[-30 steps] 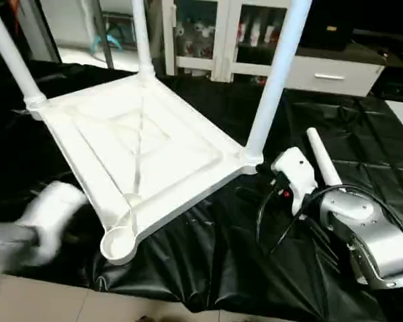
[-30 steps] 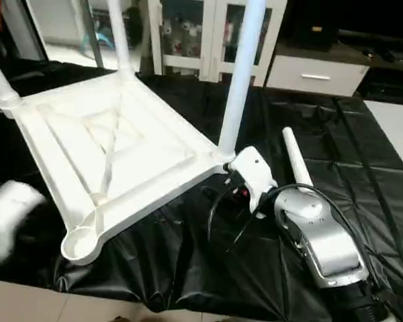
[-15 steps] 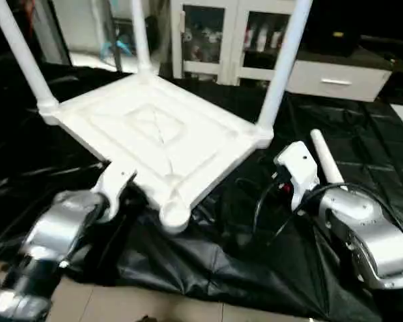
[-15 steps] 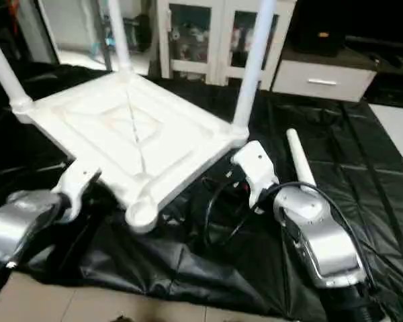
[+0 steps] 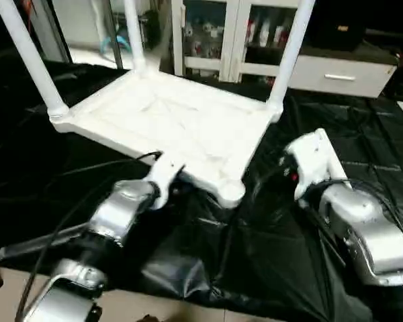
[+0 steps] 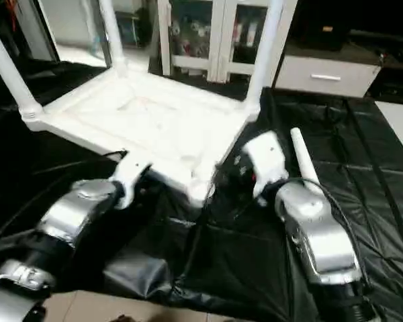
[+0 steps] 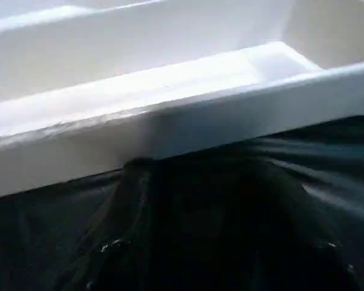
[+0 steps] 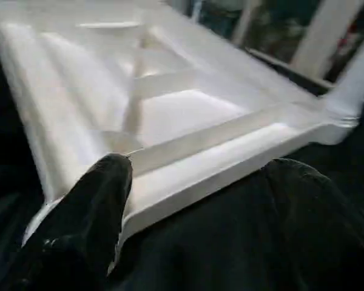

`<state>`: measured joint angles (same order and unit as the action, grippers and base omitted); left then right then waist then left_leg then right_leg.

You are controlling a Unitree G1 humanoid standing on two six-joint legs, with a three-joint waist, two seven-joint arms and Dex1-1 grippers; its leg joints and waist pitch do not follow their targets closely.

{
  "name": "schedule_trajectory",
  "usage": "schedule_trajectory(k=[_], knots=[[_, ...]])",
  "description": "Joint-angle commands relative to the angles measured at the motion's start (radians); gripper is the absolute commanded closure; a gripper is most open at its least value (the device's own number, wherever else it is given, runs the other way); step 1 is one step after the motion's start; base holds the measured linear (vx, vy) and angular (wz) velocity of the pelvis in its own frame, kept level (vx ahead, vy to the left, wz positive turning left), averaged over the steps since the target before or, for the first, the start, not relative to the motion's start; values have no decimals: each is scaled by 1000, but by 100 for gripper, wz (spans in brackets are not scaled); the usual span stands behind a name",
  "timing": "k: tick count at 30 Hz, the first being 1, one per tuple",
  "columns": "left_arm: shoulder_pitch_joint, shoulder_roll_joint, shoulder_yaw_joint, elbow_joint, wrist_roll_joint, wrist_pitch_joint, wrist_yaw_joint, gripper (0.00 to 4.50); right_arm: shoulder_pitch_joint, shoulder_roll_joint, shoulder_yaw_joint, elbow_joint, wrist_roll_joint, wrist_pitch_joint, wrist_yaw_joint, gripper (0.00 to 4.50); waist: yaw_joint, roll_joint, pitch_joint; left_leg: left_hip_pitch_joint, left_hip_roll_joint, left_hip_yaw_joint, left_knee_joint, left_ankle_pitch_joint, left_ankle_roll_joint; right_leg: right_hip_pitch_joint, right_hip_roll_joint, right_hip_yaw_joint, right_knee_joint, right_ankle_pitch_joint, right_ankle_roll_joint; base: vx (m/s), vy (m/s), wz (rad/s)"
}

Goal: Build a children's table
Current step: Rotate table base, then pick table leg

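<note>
The children's table lies upside down on a bench draped in black plastic sheet [image 5: 269, 255], its white tabletop [image 5: 181, 121] resting ribbed side up toward the bench's far left part. Three legs stand screwed into its corners: one at the far-left corner [image 5: 27, 57], one at the back corner [image 5: 134, 33], and one at the right corner [image 5: 290, 50]. The near corner socket [image 5: 230, 194] has no leg in it and points toward the bench's front edge. The left gripper [image 5: 162, 176], on its silver forearm [image 5: 117, 215], is at the tabletop's near-left edge, just left of that open socket; the left wrist view shows the rim [image 7: 170, 130] close ahead, but whether these fingers are released or grasping the rim cannot be told. The right gripper [image 8: 194, 182] is at the tabletop's near-right edge, its fingers spread apart and grasping nothing, with one black finger [image 8: 100, 200] lying over the rim and the other [image 8: 309, 200] just outside it over the sheet. The fourth leg [image 6: 301, 155] lies loose on the sheet right of the tabletop, just beyond the right wrist [image 6: 269, 161]. White cabinets [image 5: 215, 37] stand beyond the bench's far edge.
</note>
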<state>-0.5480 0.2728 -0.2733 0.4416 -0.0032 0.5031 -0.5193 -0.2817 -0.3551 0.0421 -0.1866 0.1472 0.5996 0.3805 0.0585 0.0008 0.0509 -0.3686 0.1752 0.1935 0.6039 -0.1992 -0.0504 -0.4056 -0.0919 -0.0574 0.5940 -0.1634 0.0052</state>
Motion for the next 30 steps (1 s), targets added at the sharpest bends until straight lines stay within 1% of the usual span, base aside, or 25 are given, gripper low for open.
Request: schedule_trajectory(k=[1,2,3,4,5,6,7,8,9,10,11,12,13,14,15,16,17,18,21,23,24,26,27,29,30], knots=[[23,24,-3,-78,5,23,-22,205,-5,-8,-28,-28,-9,64,-30,73,-2,12,-70,14,46,-25,-76,-154,15,51,-46,40,-52,-111,-230,0,0,0],[61,47,8,-162,-16,51,-47,205,-5,-21,-22,-53,-22,117,-39,73,-2,17,-69,14,47,-25,-78,-162,12,51,-46,40,-54,-120,-229,0,0,0],[98,67,20,-237,-37,64,-75,205,-7,-34,-17,-72,-30,162,-41,73,-6,13,-66,15,49,-25,-80,-169,4,52,-45,40,-52,-130,-231,0,0,0],[144,88,37,-323,-70,69,-112,205,-12,-39,-25,-85,-8,213,-29,73,-5,11,-66,13,50,-26,-81,-173,3,55,-47,40,-51,-138,-232,0,0,0],[157,92,45,-349,-85,70,-123,205,-15,-31,-42,-85,8,231,-33,73,-9,12,-64,11,51,-26,-82,-178,3,56,-49,41,-51,-147,-233,0,0,0],[183,99,63,-397,-116,67,-142,201,-26,-16,-74,-80,20,268,-57,56,-12,16,-61,17,49,-22,-81,-210,0,47,-47,42,-59,-191,-228,0,0,0],[189,100,67,-407,-123,66,-146,200,-29,-13,-81,-78,20,276,-64,46,-14,11,-58,16,47,-21,-83,-229,-3,45,-44,42,-64,-225,-221,0,0,0],[221,104,98,-469,-165,57,-158,200,-49,-4,-122,-61,13,324,-105,40,-17,11,-57,20,47,-23,-84,-263,-19,39,-44,41,-68,-290,-206,0,0,0],[232,104,110,-491,-180,50,-161,200,-56,-6,-131,-55,10,341,-115,40,-18,12,-57,19,47,-26,-85,-264,-25,41,-44,40,-66,-300,-203,0,0,0],[247,100,131,-522,-201,30,-159,200,-70,-7,-147,-49,2,381,-136,29,-17,15,-55,25,45,-22,-84,-281,-32,33,-41,41,-72,-328,-184,0,0,0],[257,97,144,-545,-213,22,-157,200,-79,-7,-157,-48,-1,412,-149,15,-20,14,-54,24,44,-23,-84,-286,-35,34,-40,41,-71,-332,-181,0,0,0],[264,75,165,-563,-233,12,-144,200,-92,-13,-162,-45,-10,456,-159,15,-22,17,-54,18,44,-26,-87,-281,-41,40,-39,40,-70,-334,-172,0,0,0],[271,57,178,-582,-243,9,-130,200,-105,-16,-169,-43,-20,503,-169,15,-22,19,-53,23,44,-25,-86,-283,-48,35,-37,40,-72,-330,-167,0,0,0],[276,44,182,-597,-249,11,-121,200,-116,-24,-171,-39,-27,539,-171,6,-22,18,-55,21,41,-24,-85,-278,-49,37,-38,41,-72,-323,-162,0,0,0],[290,37,173,-640,-273,38,-139,200,-138,-59,-159,-24,-39,620,-166,1,-24,18,-56,19,41,-26,-85,-271,-52,41,-36,40,-67,-314,-164,0,0,0],[292,37,171,-646,-275,43,-143,200,-141,-63,-157,-22,-41,629,-165,1,-23,16,-56,18,42,-26,-85,-258,-50,42,-37,41,-68,-304,-161,0,0,0],[299,57,141,-672,-278,57,-177,200,-151,-81,-162,-12,-37,656,-157,1,-21,16,-56,19,42,-24,-84,-253,-49,41,-39,42,-70,-300,-160,0,0,0],[308,90,102,-707,-282,74,-222,200,-162,-98,-174,-1,-24,686,-150,1,-22,18,-58,16,39,-25,-83,-238,-46,43,-39,42,-67,-292,-159,0,0,0],[310,111,76,-728,-286,83,-253,200,-165,-117,-177,12,-15,707,-138,1,-21,18,-59,17,39,-22,-80,-212,-41,42,-37,43,-65,-266,-161,0,0,0],[307,147,39,-760,-290,91,-296,200,-152,-167,-158,31,2,759,-117,1,-22,18,-60,16,40,-22,-79,-191,-36,45,-37,43,-61,-233,-174,0,0,0],[306,156,31,-767,-289,93,-307,200,-146,-173,-158,34,5,766,-114,1,-20,18,-60,17,40,-21,-77,-179,-32,46,-37,44,-58,-209,-186,0,0,0],[306,162,27,-774,-292,99,-314,200,-140,-175,-160,37,8,777,-108,1,-20,19,-60,17,40,-20,-77,-183,-33,45,-37,44,-59,-212,-191,0,0,0],[307,172,21,-787,-296,108,-323,200,-133,-177,-161,44,10,797,-99,1,-21,16,-60,18,40,-19,-76,-187,-33,46,-37,43,-60,-221,-193,0,0,0],[308,183,14,-800,-301,112,-330,200,-126,-179,-161,55,12,816,-90,1,-21,18,-59,20,41,-19,-77,-198,-37,45,-38,44,-61,-243,-194,0,0,0],[308,183,14,-800,-301,112,-330,200,-126,-179,-161,55,12,816,-90,1,-20,15,-57,19,41,-19,-78,-211,-38,44,-38,44,-64,-270,-188,0,0,0]])
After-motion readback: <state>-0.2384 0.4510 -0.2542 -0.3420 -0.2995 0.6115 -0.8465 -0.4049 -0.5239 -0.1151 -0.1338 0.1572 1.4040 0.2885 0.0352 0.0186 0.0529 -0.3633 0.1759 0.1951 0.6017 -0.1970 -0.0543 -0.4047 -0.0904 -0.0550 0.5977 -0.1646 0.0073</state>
